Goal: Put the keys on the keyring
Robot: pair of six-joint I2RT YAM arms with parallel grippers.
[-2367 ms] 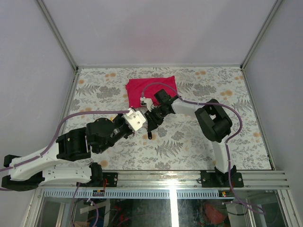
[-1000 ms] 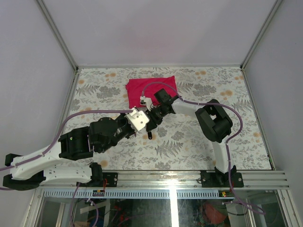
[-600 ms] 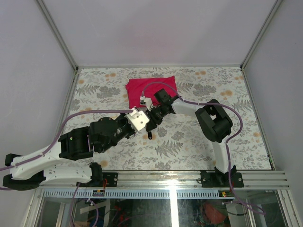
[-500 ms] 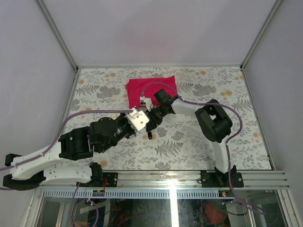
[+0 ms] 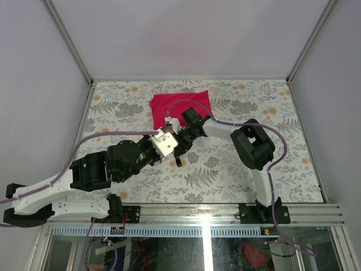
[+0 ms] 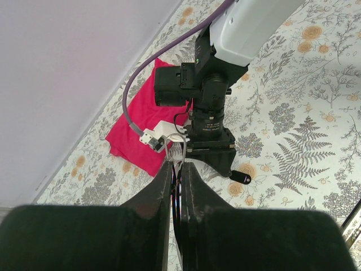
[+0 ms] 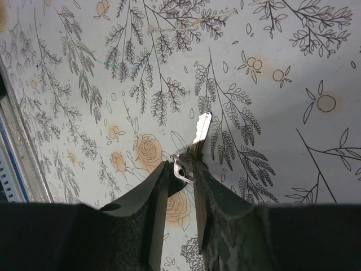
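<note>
Wire of the keyring [image 6: 179, 160], thin and silver, shows at the tips of our left tool [image 6: 176, 167], which is clamped tight on it. Our right tool [image 7: 180, 165], narrowly parted, is closing around a silver key's head. We note a black-headed key [image 6: 241, 177] lying on the tabletop [image 6: 304, 101], near the red cloth [image 6: 141, 121].

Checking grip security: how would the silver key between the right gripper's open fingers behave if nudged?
The silver key looks like thin rigid metal, so it probably won't flex. The right gripper is still closing around its head end, blade sticking out free, so a sideways push might pivot or slip it.
</note>
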